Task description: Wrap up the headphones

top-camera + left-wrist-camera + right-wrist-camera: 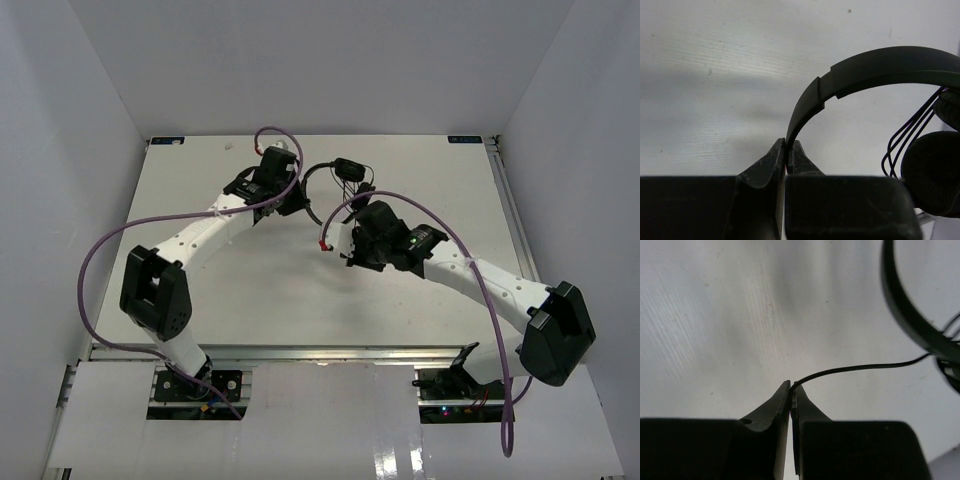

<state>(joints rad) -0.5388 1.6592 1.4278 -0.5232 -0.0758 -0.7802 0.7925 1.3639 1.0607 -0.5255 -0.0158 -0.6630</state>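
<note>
Two fingers (765,167) tight on headband (875,62), two on cord (860,368)

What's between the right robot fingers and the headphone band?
Only the thin black cord, pinched in the right fingers and running to the headphones. The white table under it is bare. The right wrist view shows this.

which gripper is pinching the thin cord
The right gripper: its shut jaws pinch the thin black cord, whereas the left gripper clamps the headband.
</note>
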